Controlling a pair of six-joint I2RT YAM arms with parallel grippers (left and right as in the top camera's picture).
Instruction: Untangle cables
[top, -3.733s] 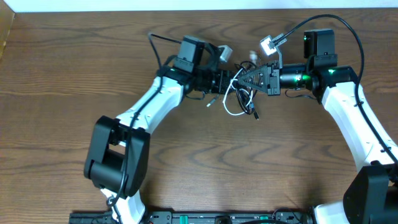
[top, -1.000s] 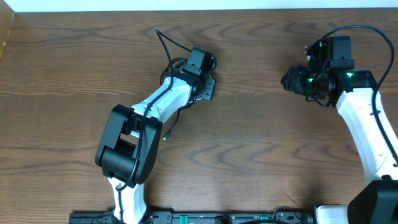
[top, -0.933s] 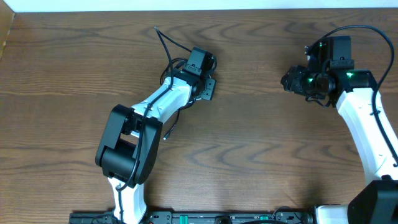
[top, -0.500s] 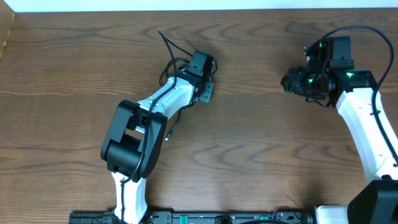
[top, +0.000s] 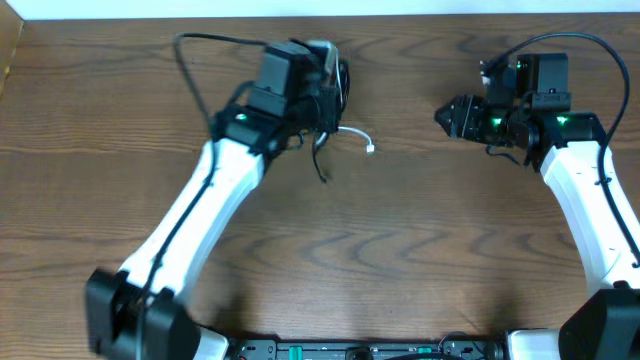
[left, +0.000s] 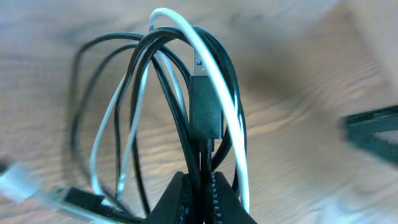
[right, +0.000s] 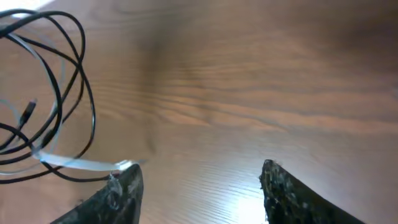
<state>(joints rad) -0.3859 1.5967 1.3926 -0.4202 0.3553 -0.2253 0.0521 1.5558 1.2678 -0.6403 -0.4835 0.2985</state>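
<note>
The black and white cables (left: 214, 87) hang as one tangled bunch of loops from my left gripper (left: 200, 179), which is shut on the black strands just below a black plug (left: 204, 106). Overhead, the left gripper (top: 330, 85) holds the bunch near the table's far edge. A white cable end (top: 368, 148) and a black cable end (top: 322, 176) trail down from it. My right gripper (top: 446, 116) is open and apart from the cables, to their right. Its wrist view shows the loops (right: 59, 93) at far left and nothing between its fingers (right: 121, 193).
Bare wood-grain table (top: 400, 250) lies between and in front of the arms. A pale wall edge (top: 400, 8) runs along the table's far side. A thick black wire (top: 190, 60) arcs off the left arm.
My left gripper has shut on the cables and lifted them, its arm stretching out and swinging toward the far edge. The right gripper has shifted slightly left and widened a little.
</note>
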